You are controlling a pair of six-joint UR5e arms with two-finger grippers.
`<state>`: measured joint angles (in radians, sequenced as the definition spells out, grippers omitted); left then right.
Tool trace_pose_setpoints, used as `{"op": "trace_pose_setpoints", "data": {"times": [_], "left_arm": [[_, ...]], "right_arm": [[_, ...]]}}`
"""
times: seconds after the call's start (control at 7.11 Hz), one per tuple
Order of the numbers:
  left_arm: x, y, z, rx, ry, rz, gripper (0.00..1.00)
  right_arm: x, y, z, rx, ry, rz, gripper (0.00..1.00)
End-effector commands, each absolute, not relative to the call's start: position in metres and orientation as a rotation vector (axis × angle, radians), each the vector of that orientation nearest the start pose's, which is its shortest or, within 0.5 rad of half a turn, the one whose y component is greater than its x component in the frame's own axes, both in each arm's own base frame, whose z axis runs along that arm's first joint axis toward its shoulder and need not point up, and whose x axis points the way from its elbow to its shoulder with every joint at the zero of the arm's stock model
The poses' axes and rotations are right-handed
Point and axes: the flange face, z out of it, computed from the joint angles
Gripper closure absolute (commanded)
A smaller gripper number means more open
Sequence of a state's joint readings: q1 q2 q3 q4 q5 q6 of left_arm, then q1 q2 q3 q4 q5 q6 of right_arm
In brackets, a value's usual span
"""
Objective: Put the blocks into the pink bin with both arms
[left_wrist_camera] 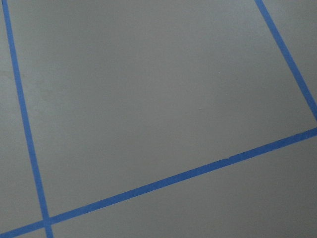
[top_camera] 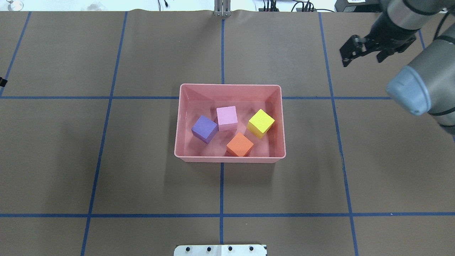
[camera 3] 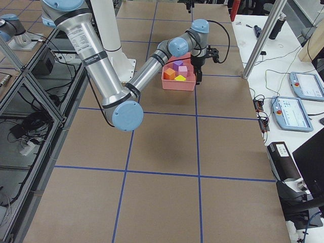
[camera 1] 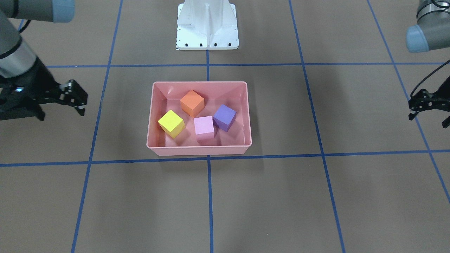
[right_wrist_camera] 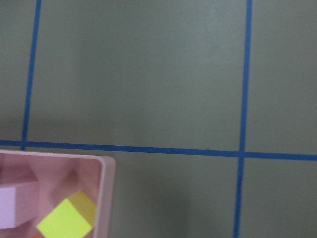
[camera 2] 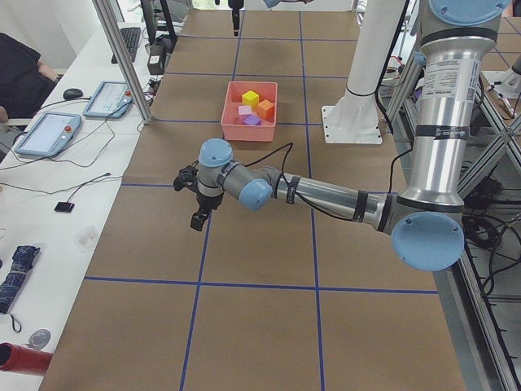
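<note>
The pink bin [camera 1: 200, 150] [top_camera: 231, 159] sits at the table's middle with all the blocks inside it: orange [camera 1: 192, 102] [top_camera: 240, 144], yellow [camera 1: 171, 123] [top_camera: 261, 122], light pink [camera 1: 204, 127] [top_camera: 226, 118] and purple [camera 1: 224, 117] [top_camera: 204, 128]. My right gripper [camera 1: 79, 99] [top_camera: 362, 58] hovers open and empty, well off the bin's yellow-block side. Its wrist view catches the bin's corner [right_wrist_camera: 106, 198] and the yellow block [right_wrist_camera: 64, 223]. On the opposite side, far from the bin, my left gripper [camera 1: 429, 119] [camera 2: 194, 199] is open and empty over bare table.
The white pedestal base [camera 1: 207, 28] [top_camera: 220, 250] stands behind the bin on the robot's side. Blue tape lines [left_wrist_camera: 163, 181] grid the brown tabletop. A side bench with tablets [camera 2: 49, 134] and a metal post [camera 2: 122, 57] borders the far edge, where a person's sleeve [camera 2: 20, 77] shows.
</note>
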<state>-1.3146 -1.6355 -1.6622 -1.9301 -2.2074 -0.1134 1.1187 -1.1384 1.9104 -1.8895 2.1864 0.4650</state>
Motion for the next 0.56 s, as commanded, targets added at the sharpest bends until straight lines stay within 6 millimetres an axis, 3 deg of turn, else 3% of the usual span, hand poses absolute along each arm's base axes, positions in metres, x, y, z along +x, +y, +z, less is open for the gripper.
{"op": "trace_pose_setpoints", "data": {"times": [0.0,0.14,0.42], "left_arm": [[-0.001,-0.549,0.587,0.342,0.681,0.374,0.00],[-0.006,-0.547,0.587,0.304,0.682,0.368,0.00],[-0.026,-0.528,0.613,0.268,0.696,0.322,0.00]], "right_arm": [[-0.057,-0.555,0.438,0.088,-0.776,-0.318,0.00],[-0.015,-0.536,0.477,0.117,-0.763,-0.402,0.00],[0.011,-0.506,0.527,0.049,-0.762,-0.344,0.00]]}}
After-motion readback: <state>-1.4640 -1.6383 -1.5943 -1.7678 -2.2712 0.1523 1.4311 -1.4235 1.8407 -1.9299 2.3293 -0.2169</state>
